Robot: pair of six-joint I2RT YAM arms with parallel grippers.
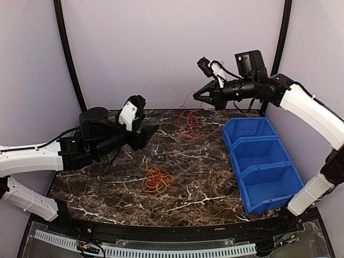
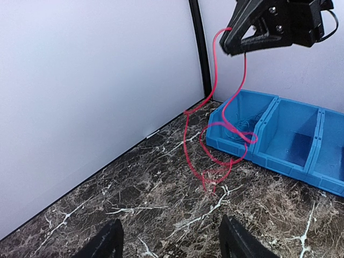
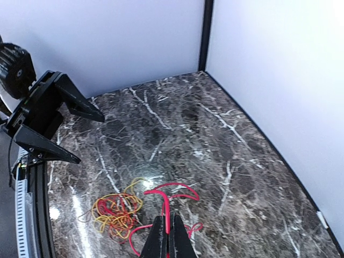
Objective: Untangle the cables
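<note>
Two cable groups: a thin red flexible wire and a small knotted bundle of orange and yellow wires, well apart from each other.
Red wire: it hangs from the right claw above the far edge of the dark marble-patterned desk. Its lower loops hang in the air above the desk near that edge, just beside the far end of the row of blue plastic bins.
Orange-yellow bundle: it lies around the middle of the desk, a little toward the near edge, and neither claw touches it.
Step in hand: separating out the red wire, by my reading. It looks free of the bundle, which remains knotted.
Right claw: clenched on the upper end of the red wire, fingers pinched together with the strand between them.
Left claw: released, fingers spread wide and holding nothing. It hovers above the left part of the desk, pointing toward the hanging wire.
Next move: probably laying the red wire down by itself without trailing its loops across the bundle. After that, one claw must pin the bundle while the other draws a single strand out.
</note>
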